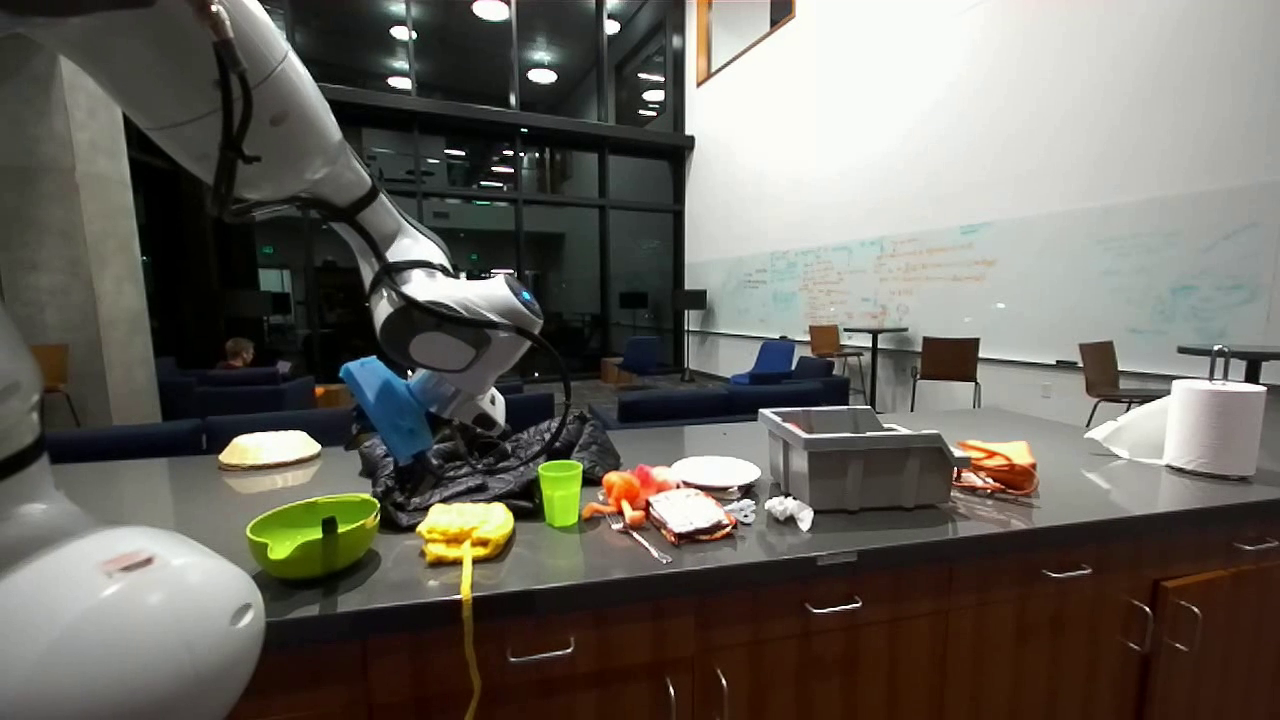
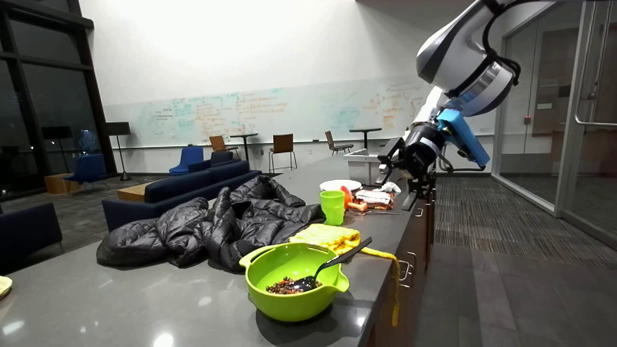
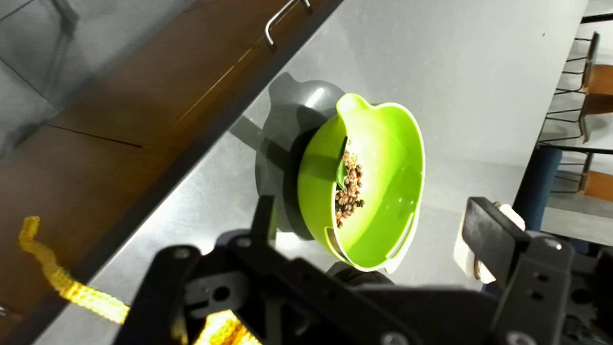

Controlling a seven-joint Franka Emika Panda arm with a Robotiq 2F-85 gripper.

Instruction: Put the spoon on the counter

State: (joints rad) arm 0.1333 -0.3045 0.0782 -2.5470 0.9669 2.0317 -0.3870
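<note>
While the black spoon (image 2: 338, 260) leans in the green bowl (image 2: 289, 307), its head among dark brown and red bits (image 2: 279, 287) and its handle slanting up over the rim, the gripper (image 3: 378, 227) hangs in the air, apart from the bowl, its fingers (image 3: 491, 237) well spread and released. The bowl stands near the front edge of the dark grey counter (image 2: 120, 294), above brown wooden cabinet fronts (image 1: 820, 660) with thin metal handles (image 1: 833, 609). In the wrist view it shows beyond the fingers, and its wall hides most of the spoon. Just beside the bowl lies a yellow cloth (image 1: 465, 528), whose long strap (image 1: 468, 620) hangs down over the counter's edge. Next along comes an upright green cup (image 1: 561, 493), with a crumpled black jacket (image 2: 193, 231) spread behind it; then a fork (image 1: 647, 545), an orange soft toy (image 1: 622, 488), a brown-and-white bundle (image 1: 690, 513) and a white plate (image 1: 715, 470), all close together. Further along stands a grey bin (image 1: 860, 475), with a crumpled white tissue (image 1: 790, 511) just beside it and an orange cloth (image 1: 1000, 462) at its other end; well apart from these, a roll of paper towels (image 1: 1215, 430) stands upright. At the bowl's end of the counter, in an exterior view, a pale rounded item (image 1: 268, 447) lies farther back; what it is I cannot tell. Behind the counter, dark blue sofas (image 2: 193, 188) stand on the floor, and a whiteboard (image 1: 1050, 270) with faded writing runs along the white wall (image 1: 850, 120).
</note>
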